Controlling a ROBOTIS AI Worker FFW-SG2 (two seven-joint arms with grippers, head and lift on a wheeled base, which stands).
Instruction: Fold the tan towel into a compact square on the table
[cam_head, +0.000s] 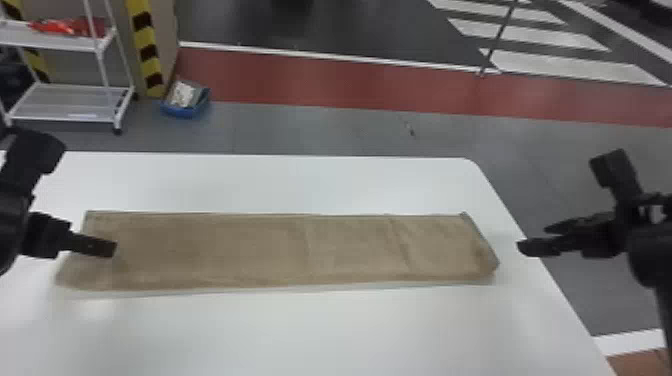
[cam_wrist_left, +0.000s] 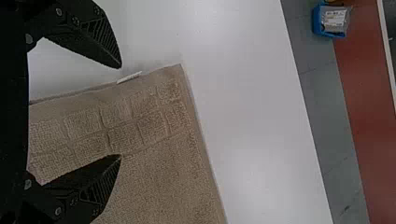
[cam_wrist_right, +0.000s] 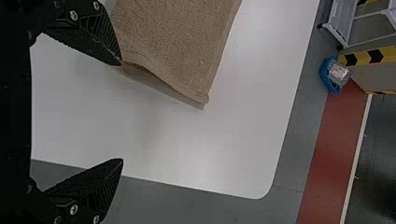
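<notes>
**Laid out long and flat: tan towel (cam_head: 280, 250) on a white table (cam_head: 280, 330)**

Stretched crosswise in one narrow strip, with long sides nearly straight and both ends slanted. Creased across toward the right in faint lines, rumpled a little there and darker along the right edge. Folded in layers at that end, parted in the right wrist view into a thin, shadowed lip. Woven pebbly and matte over most of the surface, but patterned near the left end with a band of raised, soft-cornered squares in rows, beside a smoother, flatter border. Tagged at the hem with a small white label (cam_wrist_left: 129, 77).

Placed over the strip's left end: left gripper (cam_head: 112, 248). Spread wide at the fingers (cam_wrist_left: 105, 35), with nothing between; cannot tell whether touching the cloth. Set off past the right end, near the table's side edge: right gripper (cam_head: 534, 238). Also wide open and holding nothing, apart from the towel in the head view. Built with tapering, flat black fingers on both, ribbed on the inner faces.

Finished smooth and pale on the tabletop, with a rounded far corner. Beyond, on grey floor by a red stripe: blue bin (cam_head: 185, 111) and white wire-shelved rack (cam_head: 75, 117).
</notes>
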